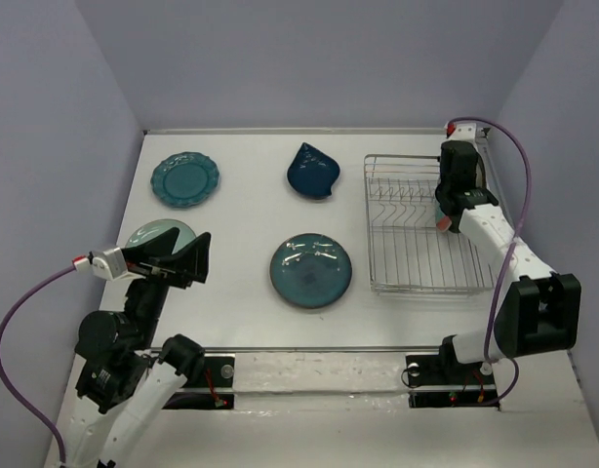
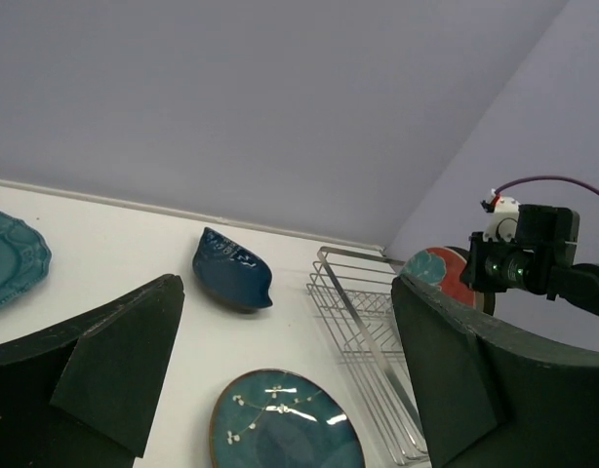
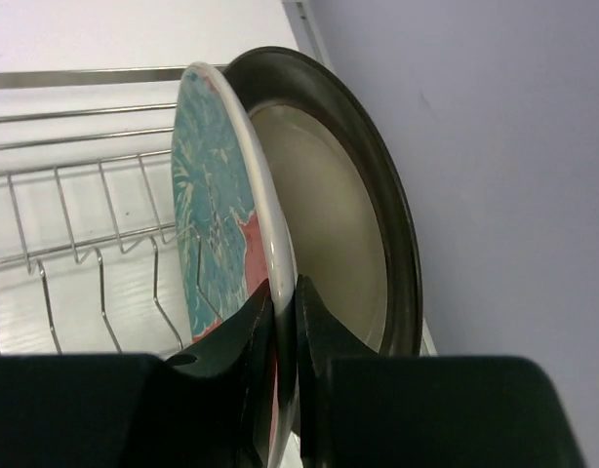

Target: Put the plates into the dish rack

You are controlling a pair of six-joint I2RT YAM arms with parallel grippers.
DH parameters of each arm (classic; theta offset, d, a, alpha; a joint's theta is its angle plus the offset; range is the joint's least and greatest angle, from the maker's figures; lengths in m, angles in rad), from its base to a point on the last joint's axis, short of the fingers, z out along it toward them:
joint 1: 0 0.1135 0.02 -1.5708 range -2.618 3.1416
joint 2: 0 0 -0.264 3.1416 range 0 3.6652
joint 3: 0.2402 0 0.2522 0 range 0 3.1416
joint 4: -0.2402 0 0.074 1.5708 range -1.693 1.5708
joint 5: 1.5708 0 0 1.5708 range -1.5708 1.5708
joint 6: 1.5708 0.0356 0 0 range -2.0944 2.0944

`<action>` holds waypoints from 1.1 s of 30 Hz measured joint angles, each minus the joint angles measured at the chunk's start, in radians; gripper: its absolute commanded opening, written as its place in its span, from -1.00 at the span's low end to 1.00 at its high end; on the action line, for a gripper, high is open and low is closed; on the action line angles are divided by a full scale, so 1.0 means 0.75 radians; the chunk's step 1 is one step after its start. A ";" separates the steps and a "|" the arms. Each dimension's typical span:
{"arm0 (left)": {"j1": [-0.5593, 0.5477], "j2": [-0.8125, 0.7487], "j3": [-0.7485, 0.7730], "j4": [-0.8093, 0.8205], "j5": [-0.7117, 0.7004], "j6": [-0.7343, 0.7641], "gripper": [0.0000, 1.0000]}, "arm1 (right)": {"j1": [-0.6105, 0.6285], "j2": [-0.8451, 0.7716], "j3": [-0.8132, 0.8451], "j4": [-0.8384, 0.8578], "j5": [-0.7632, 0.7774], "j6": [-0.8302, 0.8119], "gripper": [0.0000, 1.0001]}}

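Observation:
My right gripper [image 3: 283, 322] is shut on the rim of the red-and-light-blue patterned plate [image 3: 217, 205] and holds it on edge over the right end of the dish rack [image 1: 417, 229]. It stands close beside the cream plate with a dark rim [image 3: 329, 214], which stands upright in the rack. My left gripper [image 1: 178, 261] is open and empty above the pale mint plate [image 1: 155, 236], which it partly hides. The scalloped teal plate [image 1: 184, 179], the dark blue leaf-shaped plate [image 1: 314, 171] and the glossy dark teal plate [image 1: 311, 271] lie flat on the table.
The rack's upright tines [image 3: 75, 210] left of the patterned plate hold nothing. Lilac walls close in the table on three sides, and the right wall stands just to the right of the rack. Purple cables loop off both wrists.

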 measured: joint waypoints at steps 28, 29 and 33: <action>-0.012 1.164 -0.366 0.212 0.273 -0.496 0.45 | -0.014 -0.553 -0.088 -0.216 -0.415 0.625 0.82; -0.015 1.208 -0.366 0.235 0.278 -0.499 0.45 | -0.014 -0.597 -0.102 -0.194 -0.463 0.638 0.82; -0.018 1.310 -0.370 0.318 0.314 -0.501 0.42 | -0.014 -0.700 -0.193 -0.148 -0.656 0.693 0.82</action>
